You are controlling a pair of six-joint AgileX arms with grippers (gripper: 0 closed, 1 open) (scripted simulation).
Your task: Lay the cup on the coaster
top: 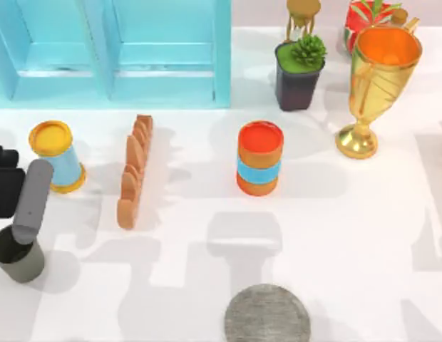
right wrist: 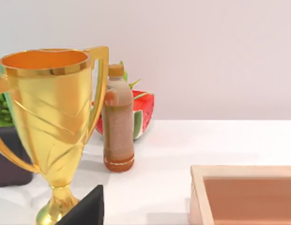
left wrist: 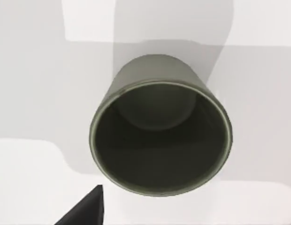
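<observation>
At the table's front-left corner, top view: cup (top: 18, 258) upright, mouth up, with the left gripper (top: 25, 226) directly over its rim, reaching in from the left edge. Coaster (top: 267, 313) flat at the front edge near the middle, well apart from the cup and to its right. Between and behind them, a ribbed brown rack (top: 134, 171), a light-blue cup (top: 58, 158) and an orange cup (top: 259, 158), none on the straight line from cup to coaster.

Left wrist view: cup (left wrist: 159, 136) seen straight down its dark inside, long axis vertical and roughly in line with the camera, so lying just below the gripper rather than off to one side. How wide the left gripper (left wrist: 84, 212) stands cannot be told, but it does not have hold of the cup.

Right wrist view: right gripper (right wrist: 85, 210) parked, facing a gold trophy (right wrist: 50, 126), a brown bottle (right wrist: 118, 119), a watermelon slice (right wrist: 144, 112) and a wooden tray (right wrist: 244, 194); opening likewise not to be told.

Judged relation for the coming move: left arm by far the nearer to the cup; a short descent and grasp at the rim, then a carry rightward along the front edge to the coaster.
</observation>
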